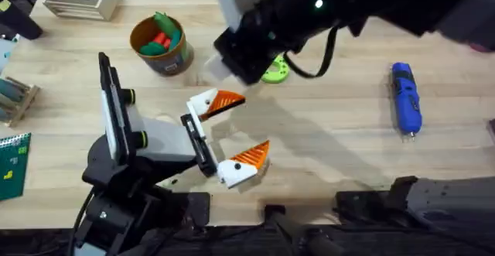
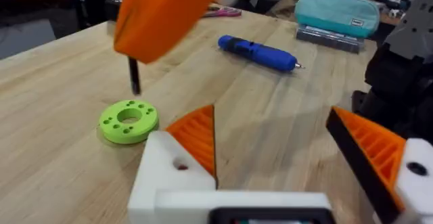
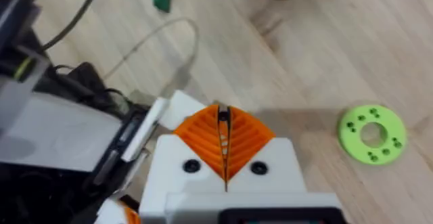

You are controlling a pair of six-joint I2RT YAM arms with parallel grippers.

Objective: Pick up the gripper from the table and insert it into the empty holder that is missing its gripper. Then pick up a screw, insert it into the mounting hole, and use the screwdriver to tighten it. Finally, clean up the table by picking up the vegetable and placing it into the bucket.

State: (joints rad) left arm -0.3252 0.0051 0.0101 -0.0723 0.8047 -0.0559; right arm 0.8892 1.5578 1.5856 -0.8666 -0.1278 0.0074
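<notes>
Orange-padded left gripper is sitting spread apart near the flat green plastic ring; right gripper is hovering pressed together beside that ring.

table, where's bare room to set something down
Bare wood lies between the left end effector and the screwdriver, and on the table in front of the screwdriver. It is crowded around the bucket and green ring.
</notes>
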